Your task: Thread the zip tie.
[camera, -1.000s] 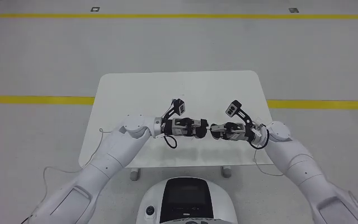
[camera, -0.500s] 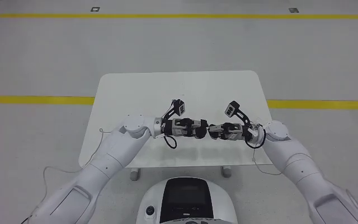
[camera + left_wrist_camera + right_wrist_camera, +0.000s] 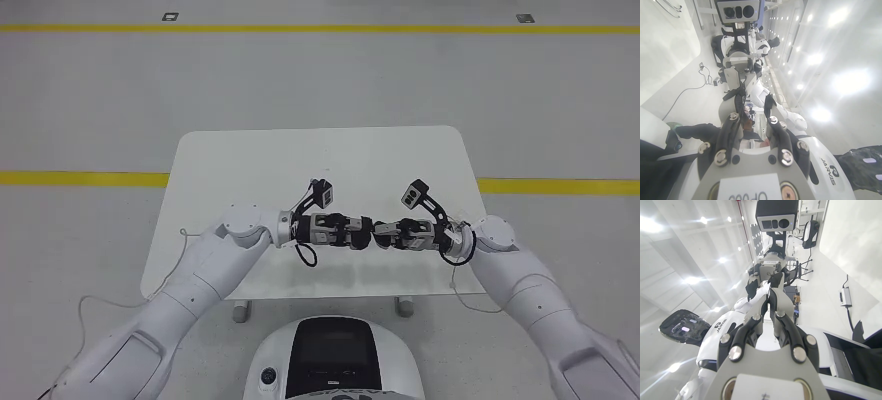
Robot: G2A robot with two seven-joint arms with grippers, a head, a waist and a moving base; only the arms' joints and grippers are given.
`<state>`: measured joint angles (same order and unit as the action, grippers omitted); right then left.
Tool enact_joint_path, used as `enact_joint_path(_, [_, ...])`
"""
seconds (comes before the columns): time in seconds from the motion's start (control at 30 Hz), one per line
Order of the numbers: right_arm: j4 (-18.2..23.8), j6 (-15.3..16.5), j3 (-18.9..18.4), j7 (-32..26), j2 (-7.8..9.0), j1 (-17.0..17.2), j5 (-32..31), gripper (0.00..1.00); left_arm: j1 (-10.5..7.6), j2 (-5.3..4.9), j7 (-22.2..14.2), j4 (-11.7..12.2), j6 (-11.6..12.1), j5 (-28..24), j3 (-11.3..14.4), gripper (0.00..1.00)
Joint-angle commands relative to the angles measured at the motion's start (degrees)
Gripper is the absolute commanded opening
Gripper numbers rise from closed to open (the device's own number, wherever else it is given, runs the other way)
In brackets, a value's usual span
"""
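Above the front part of the white table [image 3: 250, 160] my two grippers meet tip to tip. The right gripper [image 3: 770, 300] is shut on a thin black zip tie [image 3: 770, 290], which runs as a fine strand up to one finger of the left gripper [image 3: 763, 283]. The left gripper [image 3: 752, 104] stands open with its black-padded fingers well apart, and the right gripper [image 3: 737, 93] has its tips close by one of those fingers. In the top view the left gripper [image 3: 365, 232] and the right gripper [image 3: 380, 235] touch or overlap. The far end of the zip tie is too thin to follow.
Yellow floor lines run behind the table. A cable and a small power box lie on the floor beside it.
The small gap between the two grippers has closed: the right gripper slid a little toward the left one, and their tips now meet.
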<state>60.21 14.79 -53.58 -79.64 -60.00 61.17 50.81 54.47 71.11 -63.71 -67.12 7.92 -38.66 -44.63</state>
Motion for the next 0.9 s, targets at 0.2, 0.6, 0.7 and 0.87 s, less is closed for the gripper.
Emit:
enact_joint_path(0.2, [0.1, -0.3, -0.4, 0.0, -0.12, 0.2, -0.3, 0.00, -0.11, 0.02, 0.2, 0.1, -0.5, 0.3, 0.4, 0.21])
enact_joint_path(0.6, [0.1, -0.8, -0.9, 0.0, -0.33, 0.3, -1.1, 0.00, -0.49, 0.19, 0.2, 0.7, -1.0, 0.2, 1.0, 0.15])
enact_joint_path(0.7, [0.1, -0.9, -1.0, 0.0, -0.34, 0.2, -1.6, 0.00, -0.62, 0.22, 0.3, 0.9, -0.9, 0.1, 1.1, 0.13])
enact_joint_path(0.87, [0.3, -1.1, -1.1, 0.0, -0.37, 0.3, -1.9, 0.00, -0.69, 0.23, 0.3, 1.2, -0.8, 0.1, 1.1, 0.11])
